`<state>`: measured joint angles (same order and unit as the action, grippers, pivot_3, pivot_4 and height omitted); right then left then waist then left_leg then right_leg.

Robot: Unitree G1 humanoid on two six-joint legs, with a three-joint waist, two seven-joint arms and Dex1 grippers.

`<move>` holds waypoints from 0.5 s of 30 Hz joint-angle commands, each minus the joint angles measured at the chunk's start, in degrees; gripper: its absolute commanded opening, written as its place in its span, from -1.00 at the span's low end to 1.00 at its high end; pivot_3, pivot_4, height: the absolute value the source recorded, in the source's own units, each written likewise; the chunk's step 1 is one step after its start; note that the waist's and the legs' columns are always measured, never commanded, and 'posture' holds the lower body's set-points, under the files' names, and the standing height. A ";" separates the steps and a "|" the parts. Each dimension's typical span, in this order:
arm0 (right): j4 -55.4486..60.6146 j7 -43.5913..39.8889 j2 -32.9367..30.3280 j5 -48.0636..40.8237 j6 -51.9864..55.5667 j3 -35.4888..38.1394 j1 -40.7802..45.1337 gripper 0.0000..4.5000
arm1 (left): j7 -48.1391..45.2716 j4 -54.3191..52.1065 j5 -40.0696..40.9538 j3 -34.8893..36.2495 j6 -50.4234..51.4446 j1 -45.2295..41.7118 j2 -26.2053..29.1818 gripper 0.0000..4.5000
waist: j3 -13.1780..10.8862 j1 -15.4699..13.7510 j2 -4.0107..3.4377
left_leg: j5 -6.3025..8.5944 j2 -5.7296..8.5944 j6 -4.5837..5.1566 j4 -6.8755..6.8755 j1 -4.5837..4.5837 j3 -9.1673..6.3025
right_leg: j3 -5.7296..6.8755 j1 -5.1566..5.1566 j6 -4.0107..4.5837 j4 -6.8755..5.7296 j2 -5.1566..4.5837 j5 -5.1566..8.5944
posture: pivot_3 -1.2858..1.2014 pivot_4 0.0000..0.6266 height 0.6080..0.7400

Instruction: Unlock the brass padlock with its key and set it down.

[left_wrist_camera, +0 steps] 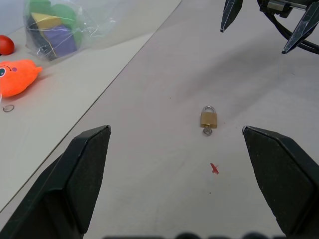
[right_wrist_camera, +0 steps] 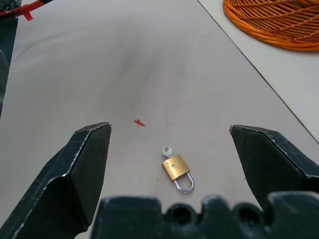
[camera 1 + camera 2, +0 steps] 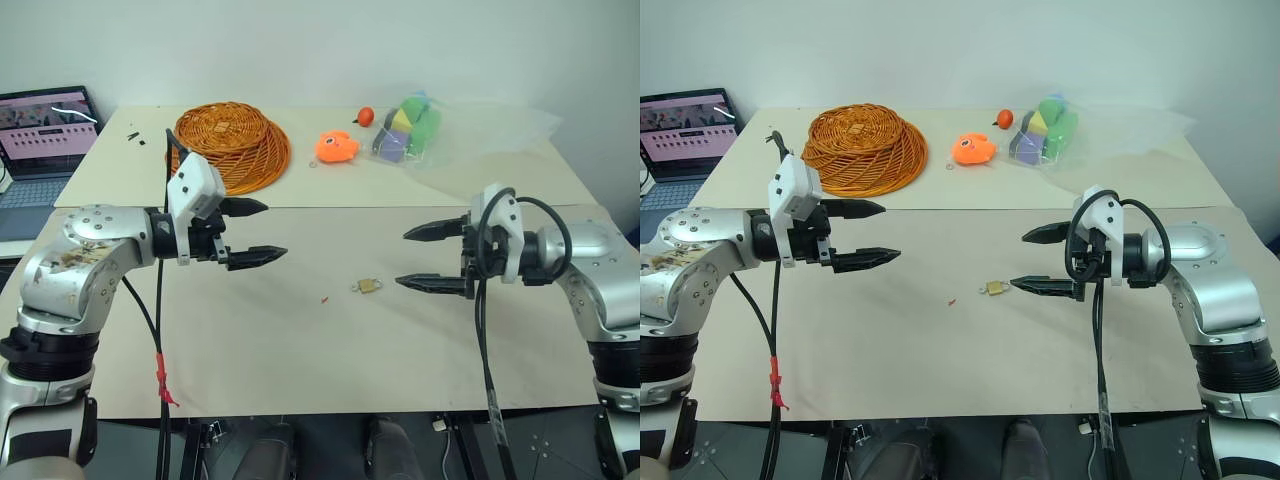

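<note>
Grippers left (image 3: pixel 250 233) and right (image 3: pixel 425 258) hover wide open, empty, pointing inward over the brass padlock (image 3: pixel 367 286)

Upper centre-left: overturned orange wicker basket (image 3: pixel 232 143) on the beige table (image 3: pixel 300 340), just behind the seam between two tabletop panels. Just right of it: orange plush toy (image 3: pixel 337 147), a small metal ring (image 3: pixel 313 165) beside. Further right: small red-orange ball (image 3: pixel 366 116), then clear plastic bag of coloured blocks (image 3: pixel 407 129), green, yellow and purple, resting near the far edge. Far upper left: open laptop (image 3: pixel 42 140), screen lit. Centre of frame: tiny red speck (image 3: pixel 324 298) on the near panel. Upper left of the tabletop: small dark bits (image 3: pixel 134 137).
</note>
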<state>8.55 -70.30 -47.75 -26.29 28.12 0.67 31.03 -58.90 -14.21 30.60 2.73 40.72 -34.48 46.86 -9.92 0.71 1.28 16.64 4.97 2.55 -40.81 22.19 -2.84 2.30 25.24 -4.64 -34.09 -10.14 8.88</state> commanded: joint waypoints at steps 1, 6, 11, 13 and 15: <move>2.97 1.15 -0.36 -1.76 0.62 2.13 -0.26 0.99 | 1.06 -1.59 0.97 1.85 0.81 0.34 0.52 1.00 | 0.00 -0.01 0.00 | 0.00 0.00 0.00 0.00 0.00 0.00 | 0.00 0.00 0.00 0.00 0.00 0.00 | 0.03 -0.52 0.99; -0.78 0.95 0.38 1.03 -2.83 0.23 0.27 0.99 | 1.37 -1.74 1.02 1.10 2.64 0.97 1.70 1.00 | 0.00 -0.01 0.00 | 0.00 -0.01 0.00 -0.01 -0.01 0.00 | 0.00 -0.01 0.00 -0.01 0.00 0.00 | 0.03 -0.52 0.99; -11.50 -0.99 4.07 6.65 -11.59 -4.57 3.58 0.99 | 1.98 -3.74 1.68 0.62 4.26 2.60 2.14 1.00 | 0.00 0.27 0.00 | 0.00 0.00 0.00 0.03 -0.11 0.03 | -0.01 -0.08 0.00 0.00 0.01 0.00 | 0.03 -0.52 0.99; -16.43 -2.43 6.03 9.17 -15.84 -7.04 5.48 0.99 | 2.30 -5.06 1.60 0.65 4.71 3.92 2.63 1.00 | 0.00 0.34 0.00 | 0.00 0.00 0.00 0.05 -0.10 0.05 | -0.04 -0.04 0.00 -0.01 0.01 0.00 | 0.03 -0.52 0.99; -21.00 -3.52 8.08 11.00 -19.55 -8.81 7.42 0.99 | 2.74 -6.09 1.58 0.95 5.08 4.84 2.91 1.00 | 0.00 0.50 -0.01 | 0.00 0.00 -0.01 0.05 -0.08 0.04 | -0.04 -0.01 0.00 0.00 0.01 0.00 | 0.03 -0.52 0.99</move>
<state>-9.76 -72.57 -40.55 -16.72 13.43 -7.76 36.11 -56.76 -17.63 31.65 2.45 45.34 -29.74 48.58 -9.92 1.20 1.28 16.64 4.97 2.54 -40.76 22.12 -2.78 2.26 25.23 -4.64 -34.11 -10.13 8.88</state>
